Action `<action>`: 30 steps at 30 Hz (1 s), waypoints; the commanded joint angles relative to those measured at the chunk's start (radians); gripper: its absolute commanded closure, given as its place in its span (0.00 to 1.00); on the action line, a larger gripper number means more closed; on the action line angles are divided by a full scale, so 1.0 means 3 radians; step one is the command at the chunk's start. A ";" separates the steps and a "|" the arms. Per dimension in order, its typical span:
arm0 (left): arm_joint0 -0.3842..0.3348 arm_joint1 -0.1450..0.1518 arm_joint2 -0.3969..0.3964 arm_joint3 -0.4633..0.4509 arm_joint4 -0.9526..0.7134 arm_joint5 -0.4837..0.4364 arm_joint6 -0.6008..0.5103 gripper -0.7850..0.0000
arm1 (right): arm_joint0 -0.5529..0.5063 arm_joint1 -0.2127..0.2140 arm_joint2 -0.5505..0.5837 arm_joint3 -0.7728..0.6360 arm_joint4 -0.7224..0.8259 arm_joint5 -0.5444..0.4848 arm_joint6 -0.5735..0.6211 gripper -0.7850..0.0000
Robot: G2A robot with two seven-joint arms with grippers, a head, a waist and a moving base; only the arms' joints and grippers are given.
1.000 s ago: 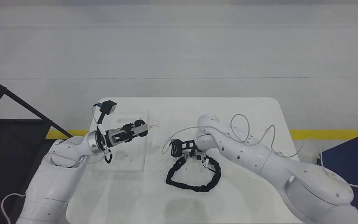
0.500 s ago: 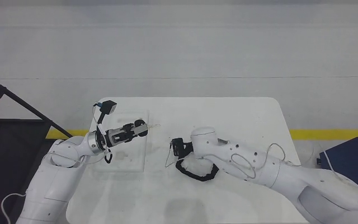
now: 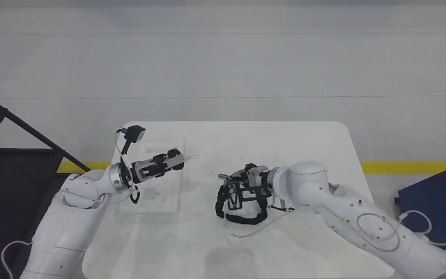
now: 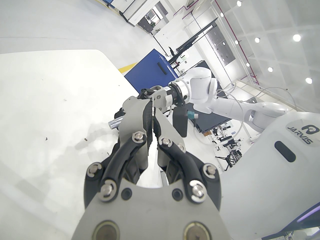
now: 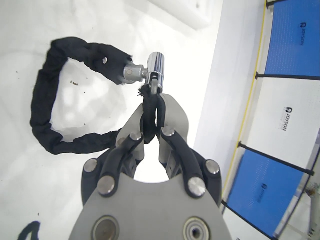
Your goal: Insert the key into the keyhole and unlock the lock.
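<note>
Chain lock (image 3: pixel 242 219) at centre of the top view, right gripper (image 5: pixel 151 126) clamped on its sleeve (image 5: pixel 110 58) just beside the chrome cylinder (image 5: pixel 155 67). Left gripper (image 3: pixel 180 160) pinches the key (image 3: pixel 191 156), left of centre, well apart. Line key up with cylinder's axis first, I'd say.

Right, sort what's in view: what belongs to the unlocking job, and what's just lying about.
Job: key, pinched in the shut left jaws; chain lock with its silver cylinder, gripped by its black sleeve in the shut right jaws.
Lying about: clear tray on the table; blue panels on the floor; black pole beside the table.
</note>
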 commanded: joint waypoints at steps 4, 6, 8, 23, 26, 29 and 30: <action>0.0000 0.0000 0.0000 0.0000 0.0000 0.0000 0.0000 1.00 | -0.0296 0.0197 0.0519 0.0327 -0.0131 -0.0392 -0.1796 1.00; 0.0000 0.0000 0.0000 0.0000 0.0000 0.0000 0.0000 1.00 | -0.0348 0.0235 0.0620 0.0532 -0.0259 -0.0464 -0.2374 1.00; 0.0000 0.0000 0.0000 0.0000 0.0000 0.0000 0.0000 1.00 | -0.0355 0.0250 0.0653 0.0721 -0.0357 -0.0585 -0.3004 1.00; 0.0000 0.0000 0.0000 0.0000 0.0000 0.0000 0.0000 1.00 | 0.0292 -0.0003 -0.0420 0.1449 -0.0358 -0.0528 -0.4449 1.00; 0.0000 0.0000 0.0000 0.0000 0.0000 0.0000 0.0000 1.00 | 0.0427 -0.0079 -0.0593 0.1641 -0.0102 -0.0512 -0.4465 1.00; 0.0000 0.0000 0.0000 0.0000 0.0000 0.0000 0.0000 1.00 | 0.0533 -0.0132 -0.0716 0.1833 0.0050 -0.0490 -0.4487 1.00; 0.0000 0.0000 0.0000 0.0000 0.0000 0.0000 0.0000 1.00 | 0.0559 -0.0143 -0.0753 0.1878 0.0083 -0.0482 -0.4495 1.00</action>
